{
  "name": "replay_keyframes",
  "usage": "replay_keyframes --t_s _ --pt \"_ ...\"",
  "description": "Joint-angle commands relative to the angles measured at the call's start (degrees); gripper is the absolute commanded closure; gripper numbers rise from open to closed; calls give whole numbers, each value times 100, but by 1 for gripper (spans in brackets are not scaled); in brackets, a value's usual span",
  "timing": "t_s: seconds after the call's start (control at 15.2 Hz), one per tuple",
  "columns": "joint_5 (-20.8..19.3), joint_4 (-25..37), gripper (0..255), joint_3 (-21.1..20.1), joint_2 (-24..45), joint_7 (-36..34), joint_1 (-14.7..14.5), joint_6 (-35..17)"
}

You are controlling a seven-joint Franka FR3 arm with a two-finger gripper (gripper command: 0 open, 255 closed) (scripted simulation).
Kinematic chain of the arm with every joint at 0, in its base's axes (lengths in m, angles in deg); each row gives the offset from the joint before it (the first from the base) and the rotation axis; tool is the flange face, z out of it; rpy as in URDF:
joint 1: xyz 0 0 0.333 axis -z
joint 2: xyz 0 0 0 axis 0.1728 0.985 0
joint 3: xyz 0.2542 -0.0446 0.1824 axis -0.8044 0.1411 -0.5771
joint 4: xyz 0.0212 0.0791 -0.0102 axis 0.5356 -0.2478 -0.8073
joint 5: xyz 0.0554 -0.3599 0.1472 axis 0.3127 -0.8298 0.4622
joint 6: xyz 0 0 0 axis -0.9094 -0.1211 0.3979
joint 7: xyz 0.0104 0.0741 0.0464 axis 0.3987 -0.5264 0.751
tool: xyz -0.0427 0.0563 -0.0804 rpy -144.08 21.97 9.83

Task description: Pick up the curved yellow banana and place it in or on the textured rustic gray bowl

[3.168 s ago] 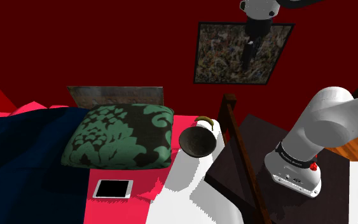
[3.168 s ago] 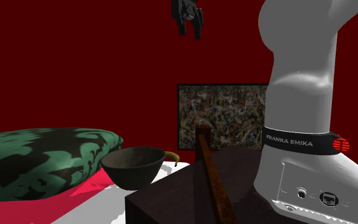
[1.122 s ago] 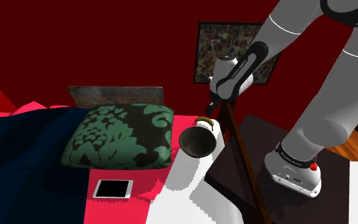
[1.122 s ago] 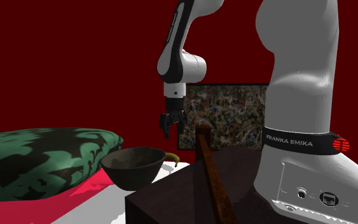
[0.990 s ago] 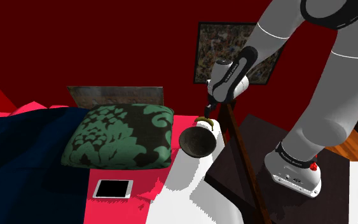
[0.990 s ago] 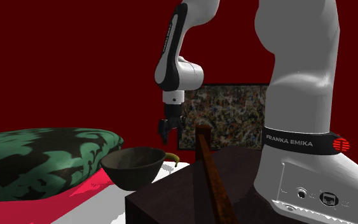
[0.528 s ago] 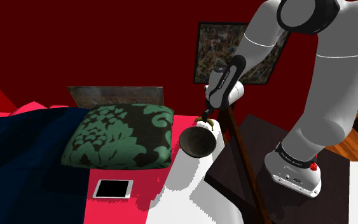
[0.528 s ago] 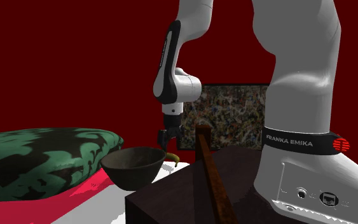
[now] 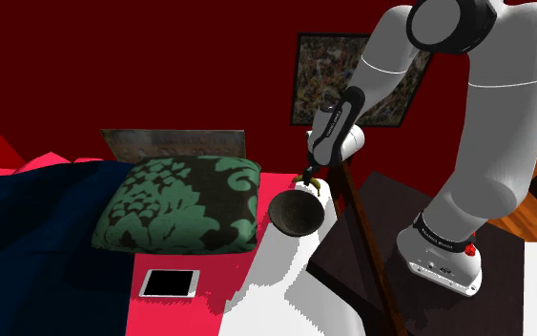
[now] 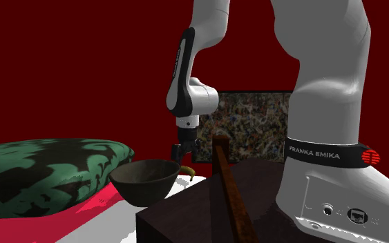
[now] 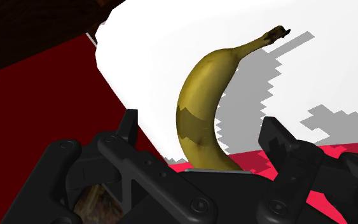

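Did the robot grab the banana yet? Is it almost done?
Not yet. Reaching looks done: the tool sits right over the banana, which lies on the white surface beside the bowl. In hand: its open fingers stand either side of the banana without touching. Left: squeeze, lift, and put it in the bowl.

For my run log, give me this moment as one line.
phase: pre-grasp | end effector: open, straddling banana, not touching | banana: on white surface beside dark gray bowl
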Motion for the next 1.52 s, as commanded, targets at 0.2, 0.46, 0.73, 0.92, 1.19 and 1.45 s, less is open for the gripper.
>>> replay_keyframes --t_s 0.2,0.46,0.73,0.92,1.19,1.45 --pt "0 0 255 0 0 0 0 0" --pt "0 0 255 0 0 0 0 0" --pt "-6 -30 255 15 -100 -4 -13 70" --pt "-32 -112 255 66 -403 -21 -58 291" --pt "-84 -202 255 138 -802 -57 -118 601" --pt "-157 -268 255 205 -1194 -106 -168 926"
